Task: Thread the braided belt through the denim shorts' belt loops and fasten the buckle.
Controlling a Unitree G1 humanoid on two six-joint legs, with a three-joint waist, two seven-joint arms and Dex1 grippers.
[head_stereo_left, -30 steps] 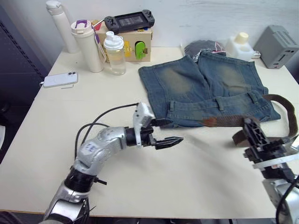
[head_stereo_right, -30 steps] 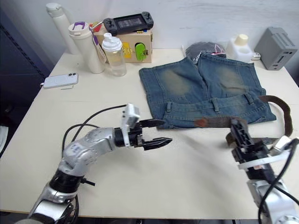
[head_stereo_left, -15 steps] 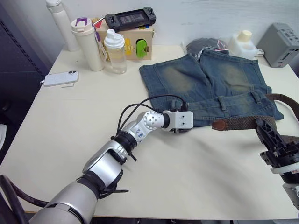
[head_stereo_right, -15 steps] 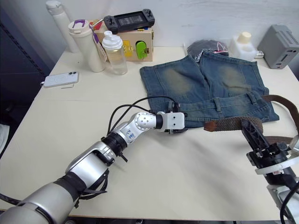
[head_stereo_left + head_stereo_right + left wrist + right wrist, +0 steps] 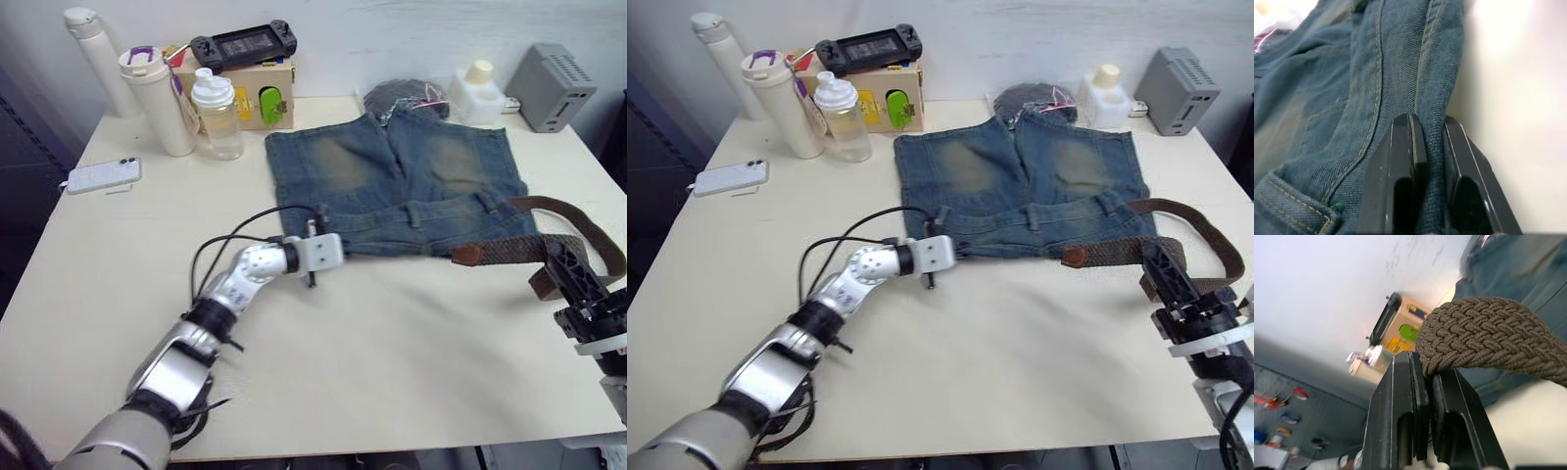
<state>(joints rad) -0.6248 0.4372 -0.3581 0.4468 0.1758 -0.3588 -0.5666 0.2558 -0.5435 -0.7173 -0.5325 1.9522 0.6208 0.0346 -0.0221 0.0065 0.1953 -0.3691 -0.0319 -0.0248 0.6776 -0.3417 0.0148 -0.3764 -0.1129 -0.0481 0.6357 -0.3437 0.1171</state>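
left gripper (image 5: pixel 1427 142) pinched shorts (image 5: pixel 392 176) waistband's left end | right gripper (image 5: pixel 1425 382) pinched belt (image 5: pixel 549 245), lying along waistband's right | tan tip (image 5: pixel 464 255) pointed left toward my left gripper, unthreaded

The surface (image 5: pixel 411 343) is evenly and brightly lit; soft shadows are cast. Wrist-view backgrounds are blurred and washed out.

no legible text, no labels, brands or nos. readable on any item
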